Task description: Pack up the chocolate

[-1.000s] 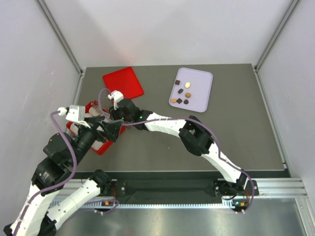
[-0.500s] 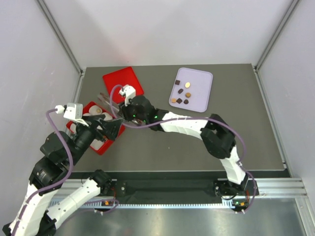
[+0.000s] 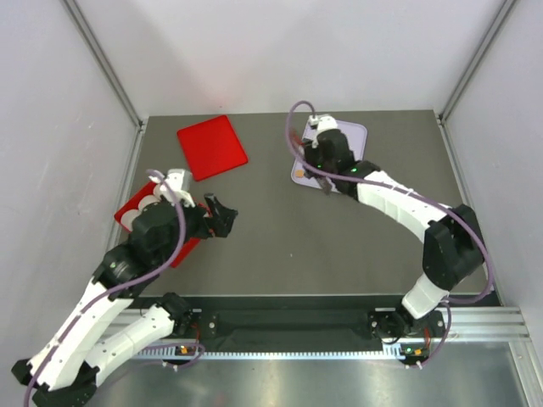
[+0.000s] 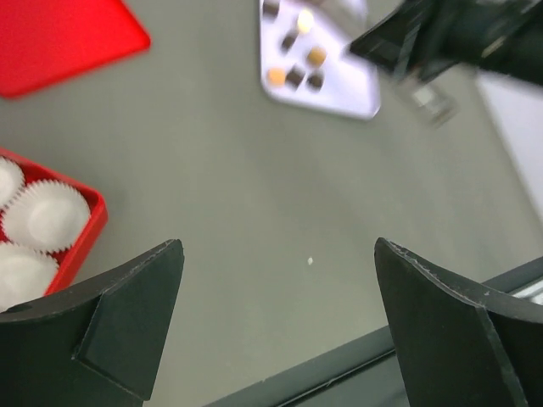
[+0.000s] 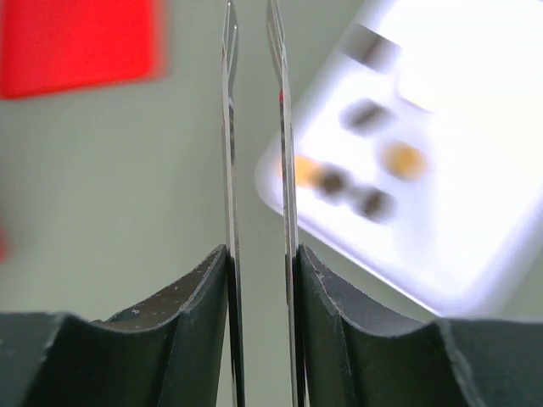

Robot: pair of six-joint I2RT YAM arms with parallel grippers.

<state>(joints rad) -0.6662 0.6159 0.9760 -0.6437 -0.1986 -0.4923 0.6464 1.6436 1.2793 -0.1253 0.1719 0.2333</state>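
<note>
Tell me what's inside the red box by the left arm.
White paper cups: about six show in the red box, all looking empty. The left arm covers the rest of the box from above, so anything else in there can't be seen.

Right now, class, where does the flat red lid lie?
In the top view the red lid lies flat on the far left of the table, beyond the red box of paper cups and left of the lilac tray.

We find open passage across the middle of the grey table [image 3: 288, 237], between the red box of white paper cups [image 4: 92, 229] and the lavender plastic tray [image 3: 360, 136]. Our left end effector [image 3: 222, 217] and the right arm [image 3: 390, 199] flank it; the arm overhangs the tray's left side.
</note>
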